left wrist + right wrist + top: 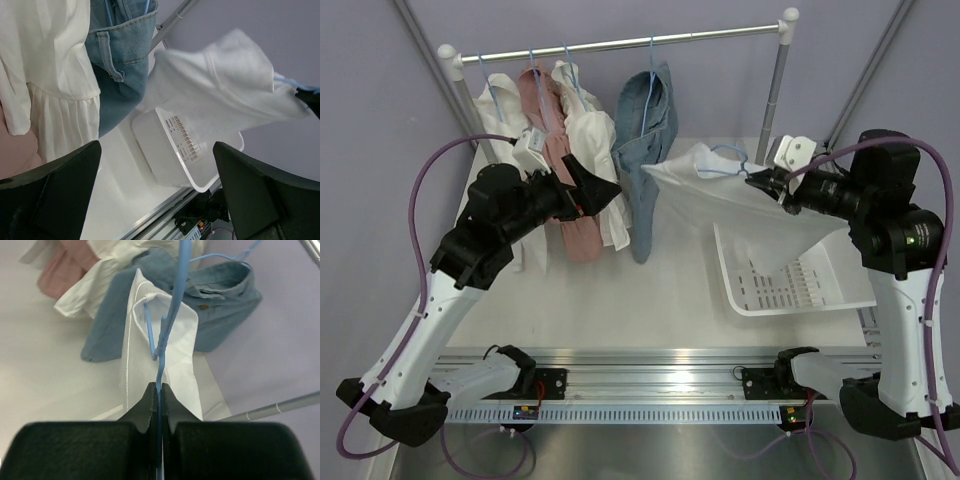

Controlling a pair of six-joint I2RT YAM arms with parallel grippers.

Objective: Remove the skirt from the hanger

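The white skirt (740, 200) hangs from a light blue hanger (732, 154), held off the rail above the basket. My right gripper (760, 181) is shut on the hanger's wire; in the right wrist view the blue hanger (172, 315) runs straight into the closed right gripper (160, 389), with the skirt (172, 357) draped below it. My left gripper (608, 190) stands wide open beside the hanging clothes, left of the skirt's free corner and apart from it. From the left wrist, the skirt (225, 85) stretches across beyond the open left gripper (157, 195).
A white slotted basket (800, 285) sits on the table under the skirt, and shows as the basket (175, 155) from the left wrist. On the rail (650, 42) hang a denim garment (645, 120), a pink garment (545, 110) and white garments (595, 135).
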